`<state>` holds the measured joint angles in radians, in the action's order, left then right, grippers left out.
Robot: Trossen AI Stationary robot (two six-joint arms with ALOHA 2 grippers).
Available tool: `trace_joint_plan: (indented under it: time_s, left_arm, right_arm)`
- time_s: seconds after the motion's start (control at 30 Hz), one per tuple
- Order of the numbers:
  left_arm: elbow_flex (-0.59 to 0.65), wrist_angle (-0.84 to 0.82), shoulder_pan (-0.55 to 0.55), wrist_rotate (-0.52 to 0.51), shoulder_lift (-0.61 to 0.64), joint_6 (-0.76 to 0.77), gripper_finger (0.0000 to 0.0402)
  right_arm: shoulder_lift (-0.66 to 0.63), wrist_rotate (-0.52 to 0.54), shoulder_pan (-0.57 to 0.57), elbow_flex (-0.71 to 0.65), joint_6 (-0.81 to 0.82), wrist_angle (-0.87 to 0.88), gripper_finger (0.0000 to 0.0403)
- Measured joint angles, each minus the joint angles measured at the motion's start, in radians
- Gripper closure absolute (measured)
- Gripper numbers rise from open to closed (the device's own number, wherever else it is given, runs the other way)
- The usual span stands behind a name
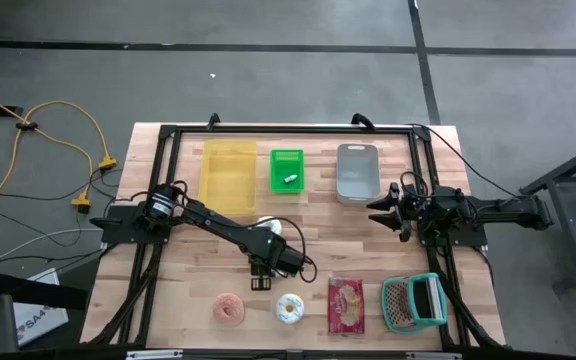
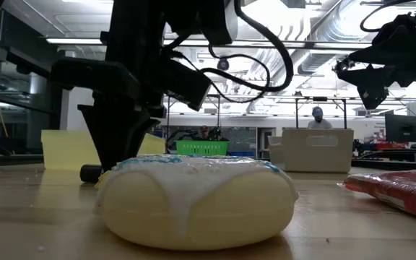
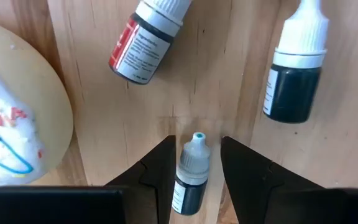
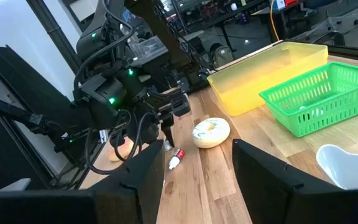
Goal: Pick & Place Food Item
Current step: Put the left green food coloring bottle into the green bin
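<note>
Nearest your low camera sits the white-iced doughnut (image 2: 197,202), filling the foreground on the wooden table (image 2: 42,217); behind it the left arm (image 2: 132,87) comes down to the wood, and a red packet (image 2: 399,189) lies off to one side. You can see the yellow bin (image 2: 67,149), the green basket (image 2: 202,148) and the grey bin (image 2: 318,149) lined up farther back, with two people in the room beyond.

From above, your left gripper (image 1: 261,278) is low over the table just beside the iced doughnut (image 1: 290,309), with a pink doughnut (image 1: 230,308) to the other side of it. Your right gripper (image 1: 381,212) hovers near the grey bin (image 1: 358,172), well apart from the food; a teal basket (image 1: 415,302) sits beside the red packet (image 1: 346,304).

Through your left wrist camera, the jaws are spread with a small dropper bottle (image 3: 191,177) standing between the fingers (image 3: 157,171), gaps visible on both sides. Two more bottles lie ahead of the jaws: a red-labelled bottle (image 3: 146,38) and a dark bottle (image 3: 296,65). The iced doughnut (image 3: 14,106) is beside one finger, apart from it.

Your right wrist camera shows its jaws spread and holding nothing, the iced doughnut (image 4: 211,132) far ahead.
</note>
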<state>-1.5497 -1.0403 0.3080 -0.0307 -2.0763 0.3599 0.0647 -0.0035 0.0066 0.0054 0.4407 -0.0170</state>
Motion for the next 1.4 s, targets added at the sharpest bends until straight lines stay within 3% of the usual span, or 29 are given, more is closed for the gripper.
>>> trace_joint_plan:
  time_s: [0.47,0.9,1.4]
  left_arm:
    - [0.0,-0.026,0.0,-0.005,-0.001,0.006,0.0283]
    - [0.0,-0.03,0.0,-0.008,-0.001,0.015,0.0331]
    - [-0.001,-0.017,0.0,-0.021,0.015,0.027,0.0336]
  right_arm:
    - [0.0,0.0,0.0,0.0,0.0,0.0,0.0228]
    - [0.0,0.0,0.0,0.0,0.0,0.0,0.0228]
    - [0.0,0.0,0.0,0.0,0.0,0.0,0.0228]
